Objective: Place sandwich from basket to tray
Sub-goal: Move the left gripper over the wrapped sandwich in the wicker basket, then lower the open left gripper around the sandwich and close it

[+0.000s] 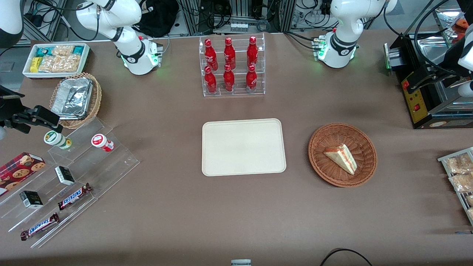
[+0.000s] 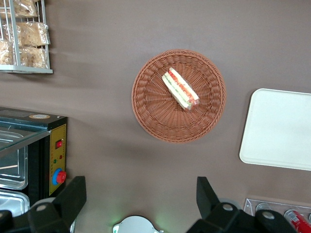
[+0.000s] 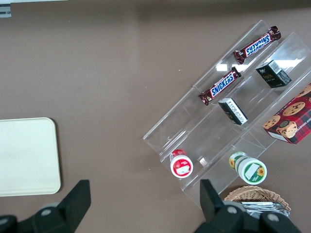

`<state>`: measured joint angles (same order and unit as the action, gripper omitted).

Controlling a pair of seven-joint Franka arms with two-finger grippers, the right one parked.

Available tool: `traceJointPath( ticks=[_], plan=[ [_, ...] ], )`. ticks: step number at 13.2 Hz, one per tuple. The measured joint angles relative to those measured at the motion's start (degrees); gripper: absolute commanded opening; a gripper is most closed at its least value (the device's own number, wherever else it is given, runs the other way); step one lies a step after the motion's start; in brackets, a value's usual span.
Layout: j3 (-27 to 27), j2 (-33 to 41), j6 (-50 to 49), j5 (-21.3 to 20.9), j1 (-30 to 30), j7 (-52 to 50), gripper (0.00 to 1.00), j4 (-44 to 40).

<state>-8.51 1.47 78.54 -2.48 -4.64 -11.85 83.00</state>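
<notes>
- Sandwich [image 1: 342, 157] lies on its side in the basket [image 1: 364, 173], which sits beside the empty tray [image 1: 244, 146].
- Gripper [image 2: 141, 194] hangs high above the counter [image 1: 221, 214], jaws wide apart.
- Advice: descend centred, jaws spanning the wedge's bread faces, clear of the basket rim.

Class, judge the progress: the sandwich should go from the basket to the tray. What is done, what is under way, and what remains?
Nothing is done yet: the sandwich lies in the reddish-brown wicker basket, and the cream tray holds nothing. In hand: the left arm's hand hangs open above the table, apart from the basket and gripping nothing. Left: reach the sandwich, grasp it, carry it over, and set it on the tray.
</notes>
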Motion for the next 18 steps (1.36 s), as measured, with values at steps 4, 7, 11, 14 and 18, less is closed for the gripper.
traceJointPath(
  ticks=[4, 7, 11, 14, 18],
  plan=[
    [0.0, -0.1, -0.6, 0.0, 0.0, -0.2, 1.0, 0.5],
    [0.0, -1.2, 3.8, 0.0, 0.0, -1.2, 1.0, 5.8],
    [-0.3, -3.3, 22.2, 0.0, 0.0, -8.9, 1.0, 20.6],
    [-0.3, -3.3, 34.1, 0.0, 0.0, -19.3, 1.0, 29.4],
    [-0.8, -3.3, 49.9, 0.1, 0.0, -31.6, 1.0, 40.6]
  ],
)
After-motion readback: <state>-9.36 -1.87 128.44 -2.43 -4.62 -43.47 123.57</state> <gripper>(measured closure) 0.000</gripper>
